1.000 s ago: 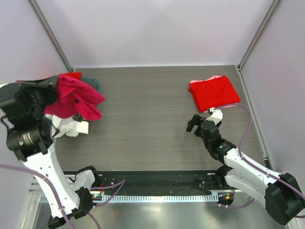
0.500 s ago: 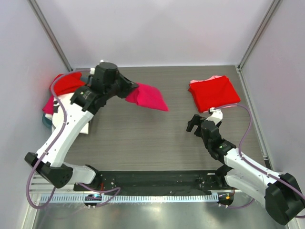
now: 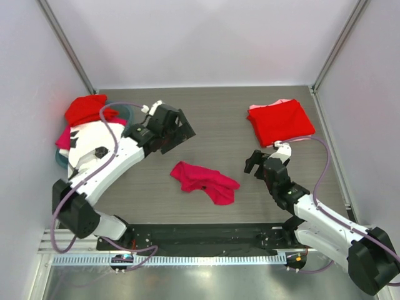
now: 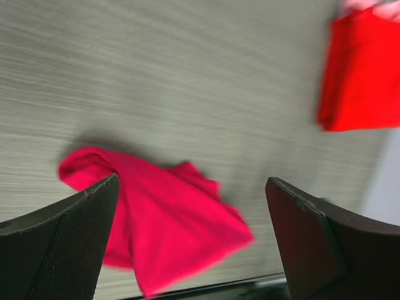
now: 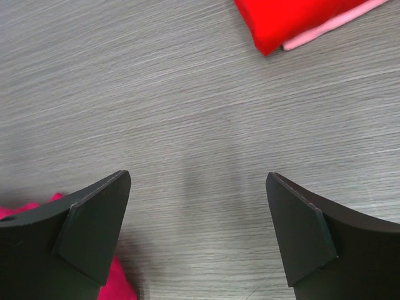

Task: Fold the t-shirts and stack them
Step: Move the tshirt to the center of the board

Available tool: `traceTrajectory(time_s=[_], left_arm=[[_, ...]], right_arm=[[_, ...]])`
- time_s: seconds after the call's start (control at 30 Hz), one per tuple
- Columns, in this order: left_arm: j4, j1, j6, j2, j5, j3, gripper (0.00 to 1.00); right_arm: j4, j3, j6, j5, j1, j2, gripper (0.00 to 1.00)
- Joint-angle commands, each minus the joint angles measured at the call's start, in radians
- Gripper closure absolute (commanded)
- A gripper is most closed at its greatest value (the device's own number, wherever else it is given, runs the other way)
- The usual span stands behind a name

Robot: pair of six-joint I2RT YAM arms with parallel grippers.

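Left gripper (image 3: 182, 127) is hanging over the table (image 3: 219, 103) left of centre, jaws spread wide, nothing between them. The left wrist view is confirming that: both fingers (image 4: 69, 237) are sitting at the frame edges with only tabletop and cloth below.

A crimson-pink t-shirt (image 3: 204, 182) is lying crumpled and unfolded on the table, centre-near, just on the near side of the left gripper and apart from it. It is not touching either arm. In the left wrist view it (image 4: 169, 228) is blurred.

Right gripper (image 3: 259, 159) is hovering to the right of that shirt, jaws also fully apart and empty. Its wrist view is showing bare wood-grain between the fingers (image 5: 87, 225) and a sliver of the crimson cloth at lower left.

The folded stack (image 3: 281, 122) is sitting at the far right of the table, a red t-shirt on top with a pale pink t-shirt (image 5: 331, 28) peeking out underneath.

At the far left, the unfolded pile is resting on a teal basket (image 3: 125, 110): a loose red shirt (image 3: 84, 109) and a white shirt with black print (image 3: 84, 139).
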Motion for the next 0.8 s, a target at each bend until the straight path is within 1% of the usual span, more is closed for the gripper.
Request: traceTrajectory(time_s=[0.0,0.03,0.07,0.1,0.13,0.17,0.2,0.23,0.3,0.33,0.4,0.5,0.53,0.6,0.63,0.67,0.7,0.73,0.77], left_arm=[[-0.023,-0.01,0.19,0.051,-0.001,-0.044,0.01],[-0.008,-0.019,0.208,0.039,-0.002,-0.075,0.02],[0.015,-0.039,0.222,0.027,-0.002,-0.107,0.04],[0.064,-0.045,0.242,0.009,-0.002,-0.138,0.06],[0.09,-0.051,0.248,-0.031,0.001,-0.214,0.1],[0.128,-0.053,0.255,-0.054,0.01,-0.248,0.11],[0.141,-0.053,0.256,-0.074,0.009,-0.285,0.11],[0.145,-0.053,0.258,-0.117,0.001,-0.34,0.11],[0.142,-0.053,0.256,-0.162,-0.011,-0.391,0.11],[0.141,-0.053,0.245,-0.192,-0.008,-0.449,0.11],[0.15,-0.053,0.232,-0.29,0.019,-0.506,0.11],[0.152,-0.053,0.216,-0.424,0.05,-0.621,0.1],[0.141,-0.053,0.212,-0.456,0.053,-0.641,0.1],[0.11,-0.053,0.199,-0.563,0.073,-0.693,0.09],[0.101,-0.053,0.195,-0.603,0.081,-0.707,0.09],[0.08,-0.053,0.18,-0.637,0.088,-0.721,0.09],[0.067,-0.053,0.172,-0.707,0.101,-0.744,0.09],[0.06,-0.054,0.161,-0.734,0.127,-0.757,0.09],[0.05,-0.053,0.146,-0.758,0.144,-0.771,0.09]], right_arm=[[0.061,0.001,-0.025,-0.041,0.004,-0.017,0.05],[0.08,-0.006,-0.034,-0.064,0.004,-0.017,0.07],[0.091,-0.01,-0.051,-0.109,0.005,-0.017,0.11],[0.102,-0.013,-0.059,-0.137,0.004,-0.014,0.14],[0.123,-0.019,-0.069,-0.162,0.004,-0.012,0.16],[0.136,-0.017,-0.088,-0.185,0.004,-0.005,0.23],[0.142,-0.019,-0.097,-0.232,0.004,0.0,0.26],[0.157,-0.019,-0.103,-0.249,0.004,0.005,0.32],[0.165,-0.017,-0.112,-0.277,0.004,0.022,0.38],[0.174,-0.014,-0.117,-0.288,0.004,0.028,0.44],[0.188,-0.014,-0.128,-0.333,0.004,0.043,0.5],[0.219,-0.016,-0.147,-0.413,0.005,0.06,0.51],[0.235,-0.019,-0.161,-0.477,0.004,0.06,0.47],[0.243,-0.022,-0.171,-0.504,0.024,0.055,0.41],[0.217,-0.017,-0.175,-0.49,0.034,0.042,0.4],[0.188,-0.007,-0.175,-0.483,0.074,0.034,0.4],[0.145,0.01,-0.171,-0.466,0.102,0.025,0.4],[0.069,0.039,-0.16,-0.449,0.143,-0.006,0.42],[0.035,0.055,-0.139,-0.361,0.225,-0.018,0.43]])
